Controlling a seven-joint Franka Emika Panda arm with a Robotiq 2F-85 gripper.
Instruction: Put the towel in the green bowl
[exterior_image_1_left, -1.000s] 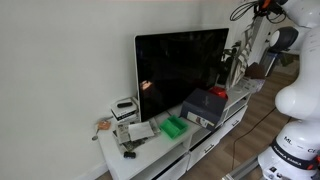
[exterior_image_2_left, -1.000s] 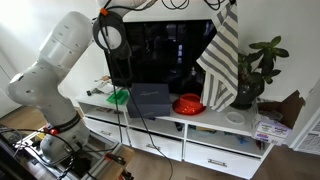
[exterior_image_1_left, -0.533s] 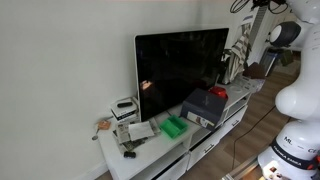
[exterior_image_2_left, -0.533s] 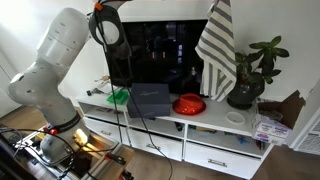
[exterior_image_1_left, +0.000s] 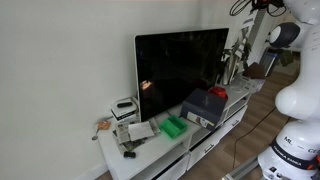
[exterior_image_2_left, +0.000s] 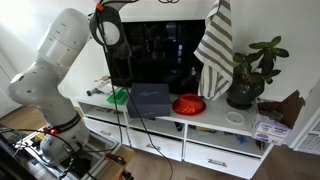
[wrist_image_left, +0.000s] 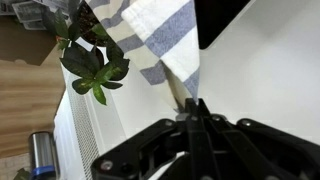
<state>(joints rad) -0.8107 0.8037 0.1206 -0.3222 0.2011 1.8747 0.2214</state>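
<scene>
My gripper (wrist_image_left: 196, 104) is shut on the top of a grey-and-white striped towel (exterior_image_2_left: 215, 48), which hangs high in front of the TV's right part, above the cabinet. The towel also shows in the wrist view (wrist_image_left: 150, 35) and, small, in an exterior view (exterior_image_1_left: 233, 65). The green bowl (exterior_image_2_left: 120, 96) sits at the far end of the white cabinet, well away from the towel; it shows as a green container in an exterior view (exterior_image_1_left: 175, 126). In both exterior views the gripper itself is at or past the top edge.
A large black TV (exterior_image_2_left: 165, 55) stands on the white cabinet (exterior_image_2_left: 215, 128). A red bowl (exterior_image_2_left: 188, 104) and a grey box (exterior_image_2_left: 150, 98) lie below the towel. A potted plant (exterior_image_2_left: 250, 70) stands beside it. A white disc (exterior_image_2_left: 236, 117) lies near the plant.
The towel has moved up and a little away from the plant, toward the TV's middle, during the first half second. Since then it has hardly moved.
</scene>
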